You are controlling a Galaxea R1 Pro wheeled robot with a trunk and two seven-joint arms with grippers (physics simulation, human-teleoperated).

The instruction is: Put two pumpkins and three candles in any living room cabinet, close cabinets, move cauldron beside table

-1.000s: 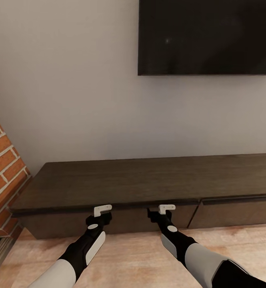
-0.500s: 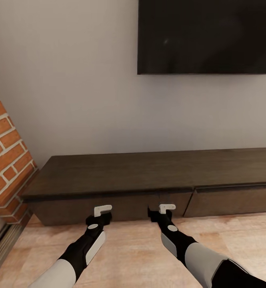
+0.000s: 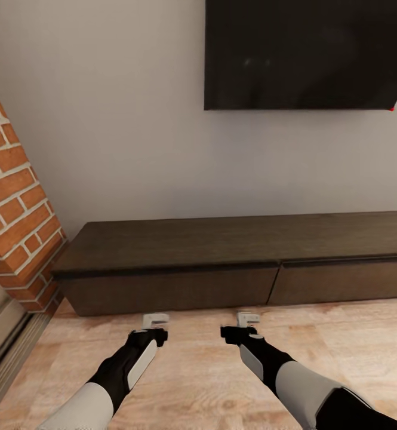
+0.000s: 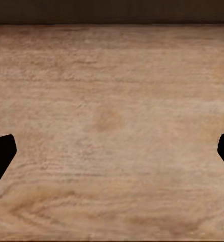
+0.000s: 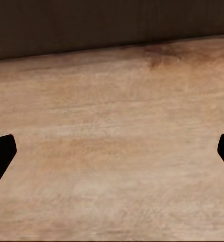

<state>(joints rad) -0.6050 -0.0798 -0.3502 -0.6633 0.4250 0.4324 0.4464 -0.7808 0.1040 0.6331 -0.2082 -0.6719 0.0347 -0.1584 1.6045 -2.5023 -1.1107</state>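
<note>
- The grey wall [image 3: 132,119] is running behind the cabinet, and the dark wall screen [image 3: 305,54] is hanging on it above the cabinet's right half. The screen's lower right corner is now coming into the head view; one second ago it was cut off by the picture edge.
- The wood floor [image 3: 210,370] is lying in front of the cabinet. A wider band of it is showing than one second ago, because the whole head view has shifted, which indicates camera motion and not motion of the furniture.
- The cabinet [image 3: 234,239] is standing against the wall, with both drawer fronts sitting flush and closed and its top bare. It is appearing smaller and further off than one second ago. Its dark base is also showing along the floor edge in the left wrist view [image 4: 112,11] and the right wrist view [image 5: 92,25].
- The brick column [image 3: 16,197] is standing at the cabinet's left end, and more of it is showing than one second ago.
- The left gripper [image 3: 155,322] is hanging over the floor, apart from the cabinet front; one second ago it was overlapping the left drawer front. In the left wrist view its fingers [image 4: 1,154] are standing spread wide with only floor between them.
- The right gripper [image 3: 248,321] is hanging over the floor likewise, clear of the cabinet. Its fingers [image 5: 1,154] are spread wide, holding nothing.
</note>
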